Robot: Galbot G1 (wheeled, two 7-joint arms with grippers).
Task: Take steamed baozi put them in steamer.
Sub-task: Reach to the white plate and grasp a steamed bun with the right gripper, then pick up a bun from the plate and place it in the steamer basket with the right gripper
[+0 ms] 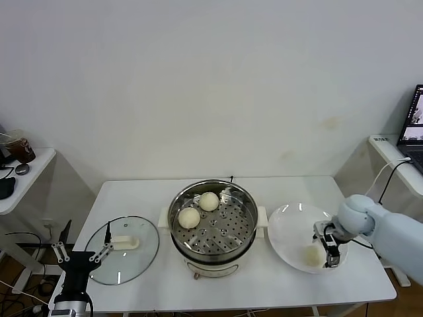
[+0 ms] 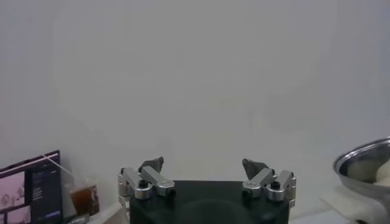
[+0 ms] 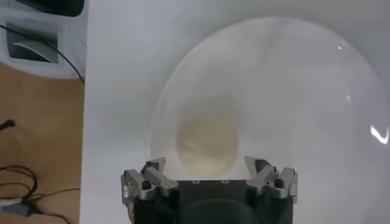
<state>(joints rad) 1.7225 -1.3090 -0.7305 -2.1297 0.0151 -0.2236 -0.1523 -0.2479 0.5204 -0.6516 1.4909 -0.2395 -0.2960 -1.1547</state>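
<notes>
Right gripper [image 1: 328, 253] jaws apart over the bun [image 3: 207, 143] on the plate [image 1: 285, 228]; you're mid-pick, so lower and close.

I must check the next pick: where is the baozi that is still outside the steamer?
In the head view it lies on the white plate at the table's right, right of the steamer; this baozi sits under the open right gripper.

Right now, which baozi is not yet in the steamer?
The baozi on the white plate, the pale one under the right gripper. The other two already sit inside the steamer.
</notes>
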